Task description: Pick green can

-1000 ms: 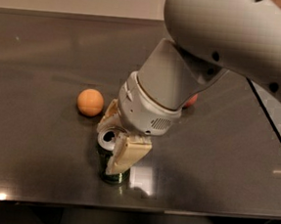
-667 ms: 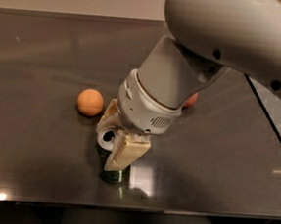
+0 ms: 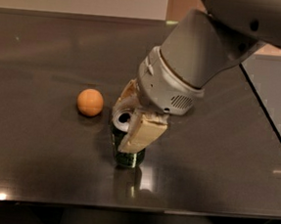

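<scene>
The green can [image 3: 126,157] is dark green with a silver pull-tab top [image 3: 122,117], near the middle front of the dark table [image 3: 43,46]. My gripper [image 3: 123,132] comes down from the upper right and is shut on the can. One cream finger [image 3: 141,132] lies across the can's front and the other is behind its top. The can sits a little above its reflection and leans slightly.
An orange fruit [image 3: 90,102] lies on the table just left of the can. The table's front edge [image 3: 122,206] runs close below the can. A seam or edge [image 3: 272,120] runs diagonally at the right. The arm's big white wrist [image 3: 182,78] hides the table behind the can.
The arm has risen and shifted slightly up and right. The can has come up with it, held between the fingers. The orange has not moved.
</scene>
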`<action>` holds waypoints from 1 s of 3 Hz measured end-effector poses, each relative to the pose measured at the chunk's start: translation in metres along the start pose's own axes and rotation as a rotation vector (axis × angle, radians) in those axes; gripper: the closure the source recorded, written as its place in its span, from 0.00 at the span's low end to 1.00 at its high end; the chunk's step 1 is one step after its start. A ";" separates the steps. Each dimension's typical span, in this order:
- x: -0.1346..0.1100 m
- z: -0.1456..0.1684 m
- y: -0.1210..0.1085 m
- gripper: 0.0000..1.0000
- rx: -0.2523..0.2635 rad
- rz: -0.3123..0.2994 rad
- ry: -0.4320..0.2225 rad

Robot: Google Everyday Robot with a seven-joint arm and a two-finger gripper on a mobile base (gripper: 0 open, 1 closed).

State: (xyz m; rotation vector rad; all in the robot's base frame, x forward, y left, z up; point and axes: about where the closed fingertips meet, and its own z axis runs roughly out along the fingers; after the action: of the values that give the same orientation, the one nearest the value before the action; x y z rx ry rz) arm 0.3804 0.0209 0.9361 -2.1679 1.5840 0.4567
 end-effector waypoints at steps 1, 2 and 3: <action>0.005 -0.027 -0.007 1.00 0.026 0.030 0.015; 0.010 -0.055 -0.014 1.00 0.065 0.055 0.020; 0.011 -0.080 -0.017 1.00 0.107 0.064 0.017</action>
State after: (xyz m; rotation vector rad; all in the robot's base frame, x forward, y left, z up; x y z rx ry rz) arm 0.4012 -0.0244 1.0022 -2.0518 1.6523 0.3658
